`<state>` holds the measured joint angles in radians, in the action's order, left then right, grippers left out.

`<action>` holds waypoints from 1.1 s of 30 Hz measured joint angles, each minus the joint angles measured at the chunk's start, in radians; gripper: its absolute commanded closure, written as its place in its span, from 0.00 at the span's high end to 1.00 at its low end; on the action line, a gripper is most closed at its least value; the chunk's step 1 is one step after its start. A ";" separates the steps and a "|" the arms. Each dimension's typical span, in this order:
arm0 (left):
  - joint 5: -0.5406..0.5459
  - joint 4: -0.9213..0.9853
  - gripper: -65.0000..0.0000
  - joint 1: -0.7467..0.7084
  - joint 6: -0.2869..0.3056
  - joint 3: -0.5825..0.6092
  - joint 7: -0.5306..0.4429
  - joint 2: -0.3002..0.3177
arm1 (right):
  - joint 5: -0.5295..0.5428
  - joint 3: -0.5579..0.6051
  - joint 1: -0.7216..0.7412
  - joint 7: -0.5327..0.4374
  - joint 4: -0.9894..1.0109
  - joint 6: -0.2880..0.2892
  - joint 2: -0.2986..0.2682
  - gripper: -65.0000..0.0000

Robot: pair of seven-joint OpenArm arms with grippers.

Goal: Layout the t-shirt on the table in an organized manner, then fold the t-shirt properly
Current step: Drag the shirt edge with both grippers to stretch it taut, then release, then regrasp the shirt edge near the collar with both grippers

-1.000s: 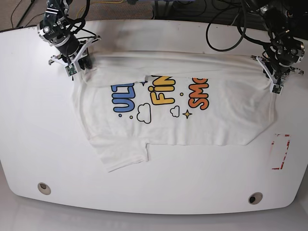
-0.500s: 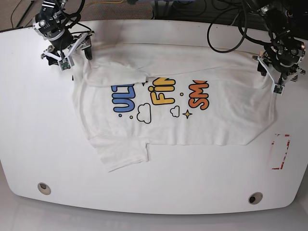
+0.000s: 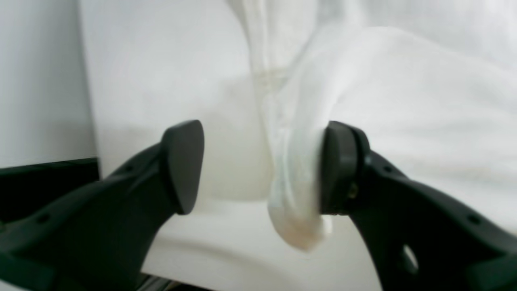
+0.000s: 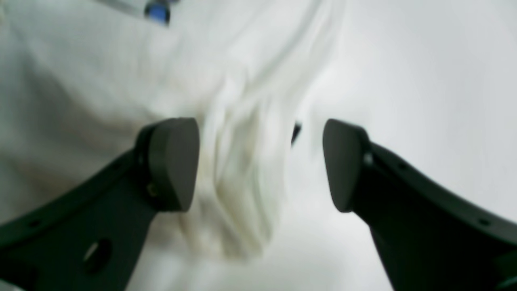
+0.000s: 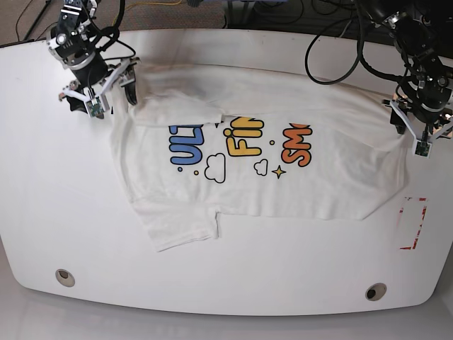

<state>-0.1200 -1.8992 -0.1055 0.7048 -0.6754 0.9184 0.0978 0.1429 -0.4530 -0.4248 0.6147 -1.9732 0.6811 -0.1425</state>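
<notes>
- At the far left corner of the large white smooth tabletop (image 5: 42, 212), the right gripper (image 5: 99, 91) is being held over the shoulder end of the white short-sleeved cotton t-shirt with blue, yellow and orange cartoon lettering (image 5: 255, 173). In its wrist view the right gripper (image 4: 258, 161) is seen with its jaws spread and a blurred ridge of cloth lying loose between them, nothing being pinched.
- A good spreading pull is judged to need this claw pressed together on the cloth ridge first, with a single layer gathered if possible.
- Across the middle of the desk the shirt is lying print-up, its length running from left edge to right edge. The lettering, clouds and a star are showing, though the tops of the letters are being covered by cloth doubled over along the far side. One sleeve is lying spread toward the near left.
- That doubled far edge is judged to need drawing away toward the far edge of the desk, evenly from both ends, so that the print is being uncovered without skewing.
- Near the right edge, the left gripper (image 5: 417, 127) is placed at the shirt's hem corner. In its wrist view the left gripper (image 3: 258, 169) is also spread, with a hanging fold of cloth touching only one pad (image 3: 337, 167).
- A red-and-white tape mark (image 5: 413, 223) is lying near the right edge, just beyond the hem.
</notes>
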 measured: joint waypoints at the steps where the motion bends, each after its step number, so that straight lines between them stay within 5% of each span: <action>1: -0.002 -0.002 0.60 0.006 0.000 -0.009 0.000 0.000 | 0.008 0.003 0.022 0.020 0.002 0.000 0.007 0.71; 14: -0.007 -0.003 0.60 0.034 0.000 -0.090 0.003 -0.002 | 0.011 -0.003 0.174 0.280 0.007 0.008 0.054 0.71; 33: -0.007 -0.003 0.61 0.094 0.000 -0.158 0.004 0.002 | 0.011 -0.003 0.094 0.291 0.004 0.018 0.095 0.70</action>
<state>-0.1272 -1.9018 -0.0113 0.7048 -0.8337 0.9226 0.1001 0.1539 -0.4561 -0.3305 0.9058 -1.9690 0.6991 -0.0475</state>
